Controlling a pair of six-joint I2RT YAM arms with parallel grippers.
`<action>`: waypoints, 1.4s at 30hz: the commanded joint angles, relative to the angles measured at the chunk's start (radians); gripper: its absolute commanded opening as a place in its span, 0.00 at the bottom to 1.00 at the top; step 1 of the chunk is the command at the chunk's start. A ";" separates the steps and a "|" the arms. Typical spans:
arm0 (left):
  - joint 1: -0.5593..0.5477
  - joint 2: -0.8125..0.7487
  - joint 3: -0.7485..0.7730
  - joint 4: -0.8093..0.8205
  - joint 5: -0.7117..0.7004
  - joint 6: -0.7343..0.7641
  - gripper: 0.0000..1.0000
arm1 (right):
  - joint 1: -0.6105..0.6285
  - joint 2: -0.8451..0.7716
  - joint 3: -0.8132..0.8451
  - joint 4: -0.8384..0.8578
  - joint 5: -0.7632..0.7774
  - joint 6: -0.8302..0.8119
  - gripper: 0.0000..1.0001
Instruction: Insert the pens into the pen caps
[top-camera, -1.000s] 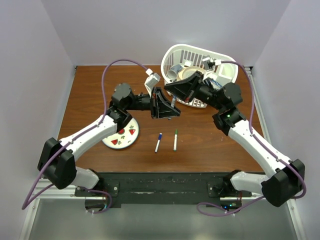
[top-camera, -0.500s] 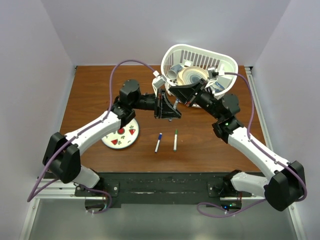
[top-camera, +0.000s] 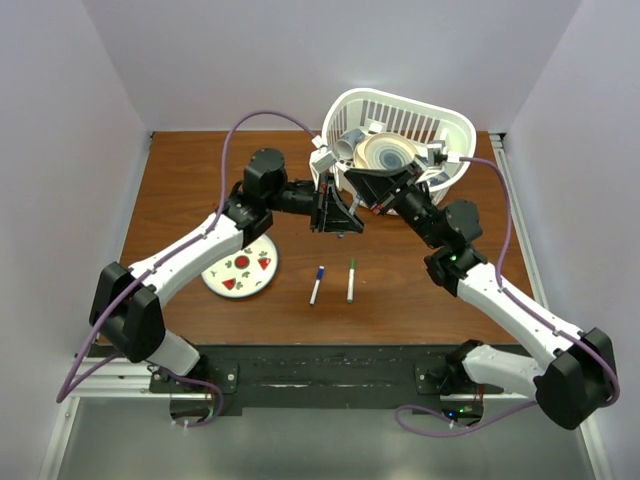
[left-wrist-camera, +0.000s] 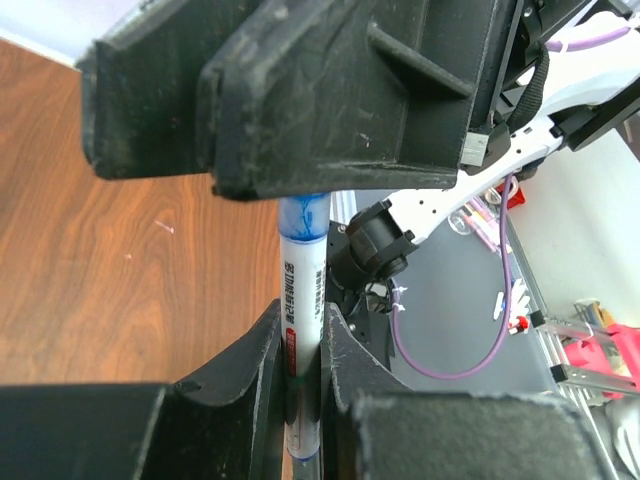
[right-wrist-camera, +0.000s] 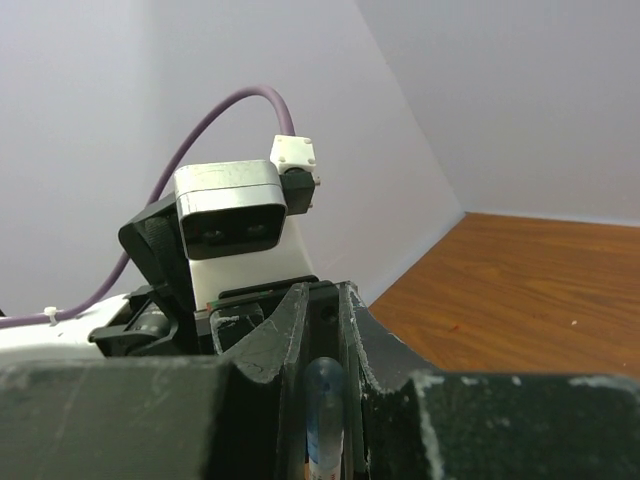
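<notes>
**Mid-air capping: a light, slick job**

Top view: the left gripper and the right gripper meet tip to tip above the brown wooden table, just in front of the white slotted plastic basket. A short bit of a pale, thin pen shows between their black fingers. Two thin white-barrelled marker pens lie side by side on the table nearer the arm bases. One is the blue-ended pen and the other the green-ended pen; both look capped. The round white plate with red strawberry prints sits to their left.

Left wrist view: the left gripper's jaws are almost closed, pinching a third thin white marker pen partway along its barrel. This pen's blue upper section runs up under the right gripper's fingers.

Right wrist view: the right gripper's jaws stand a narrow slot apart around a small rounded pale bluish piece. I cannot tell whether this is a pen cap or the pen's own end.

Handling, as I judge it: the pen is light and stiff, and its smooth round barrel may slide lengthwise when pushed. It is best gripped firmly close to the writing end. A cap is tiny and should be held by its sides, leaving its mouth free and in line with the barrel.
</notes>
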 joint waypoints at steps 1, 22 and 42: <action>0.056 -0.008 0.235 0.343 -0.338 0.004 0.00 | 0.155 0.023 -0.086 -0.328 -0.386 -0.008 0.00; 0.159 0.012 0.329 0.372 -0.255 -0.045 0.00 | 0.269 0.036 -0.086 -0.521 -0.289 -0.072 0.00; 0.142 0.055 0.369 0.475 -0.227 -0.104 0.00 | 0.404 0.167 0.001 -0.500 -0.174 -0.041 0.00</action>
